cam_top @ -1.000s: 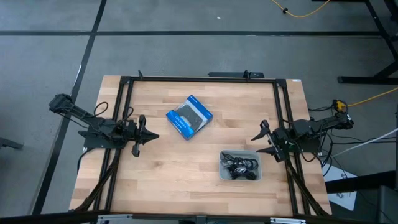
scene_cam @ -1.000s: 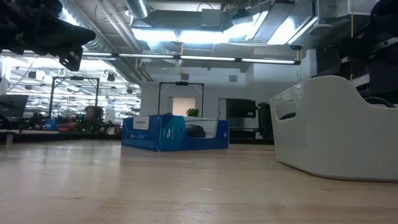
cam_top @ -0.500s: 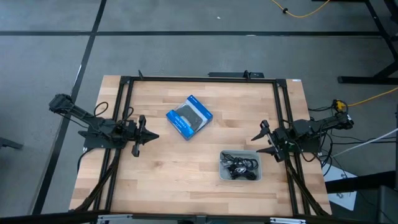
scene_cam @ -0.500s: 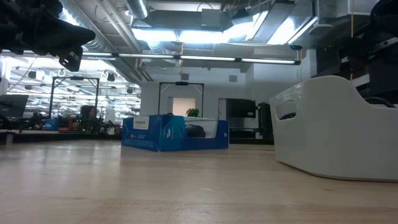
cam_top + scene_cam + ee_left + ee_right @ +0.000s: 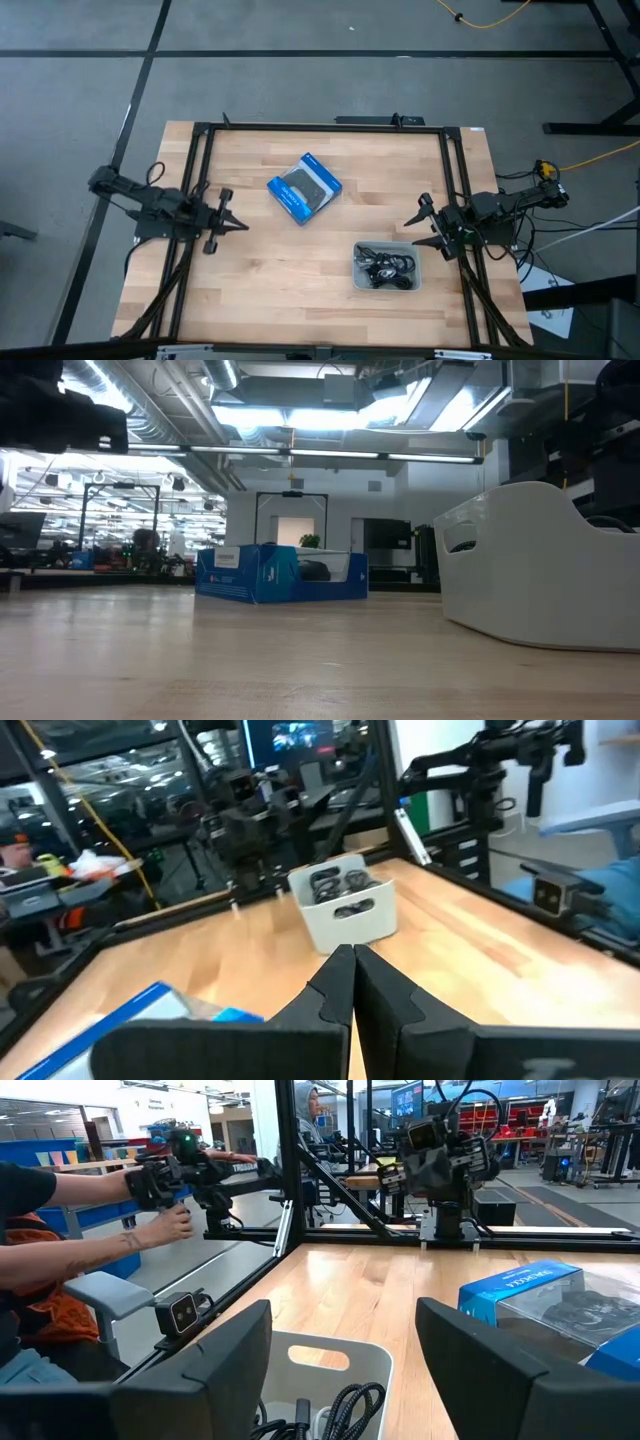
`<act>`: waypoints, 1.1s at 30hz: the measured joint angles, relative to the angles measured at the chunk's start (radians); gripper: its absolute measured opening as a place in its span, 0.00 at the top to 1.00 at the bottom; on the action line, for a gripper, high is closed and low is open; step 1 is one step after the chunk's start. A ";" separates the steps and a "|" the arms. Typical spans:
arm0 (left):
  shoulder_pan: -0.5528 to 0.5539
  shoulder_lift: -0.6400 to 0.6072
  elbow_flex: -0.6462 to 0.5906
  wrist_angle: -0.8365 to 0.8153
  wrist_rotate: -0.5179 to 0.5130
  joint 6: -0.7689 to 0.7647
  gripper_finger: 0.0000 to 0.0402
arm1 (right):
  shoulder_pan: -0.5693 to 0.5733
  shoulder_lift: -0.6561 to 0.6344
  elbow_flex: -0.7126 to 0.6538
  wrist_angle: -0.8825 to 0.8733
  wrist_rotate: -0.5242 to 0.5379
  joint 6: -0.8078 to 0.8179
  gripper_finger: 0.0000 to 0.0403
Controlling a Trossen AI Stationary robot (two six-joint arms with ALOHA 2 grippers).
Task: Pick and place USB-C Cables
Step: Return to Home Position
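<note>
The USB-C cables [image 5: 386, 268] lie as a black bundle inside a white bin [image 5: 359, 252] near the table's right near part; they also show in the left wrist view [image 5: 338, 886] and the right wrist view [image 5: 338, 1408]. My left gripper [image 5: 243, 226] hovers over the table's left side, shut, pointing toward the bin [image 5: 345, 920]. My right gripper [image 5: 415, 222] waits at the table's right edge, open, its fingers [image 5: 215, 1355] standing above the bin's right end [image 5: 330, 1355]. Neither gripper touches the cables.
A blue-and-black flat box [image 5: 305, 187] lies flat on the wood left of the table's centre, far of the bin [image 5: 540, 575]. A black frame [image 5: 320, 126] borders the table. Beyond the table a person's arms [image 5: 90, 1210] hold control handles.
My left arm has swung a little toward the near edge, and its gripper has turned slightly toward the white bin. The right arm, the bin and the blue box have kept still.
</note>
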 joint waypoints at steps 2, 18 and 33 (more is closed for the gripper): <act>0.036 -0.024 0.001 -0.023 0.031 0.000 1.00 | 0.000 0.000 0.000 0.000 0.000 0.000 0.37; 0.135 -0.012 0.000 -0.042 0.106 0.006 1.00 | 0.000 0.001 0.000 0.000 0.000 0.000 0.37; 0.135 -0.013 0.000 -0.041 0.102 0.006 1.00 | 0.000 0.001 0.000 0.000 0.000 0.000 0.37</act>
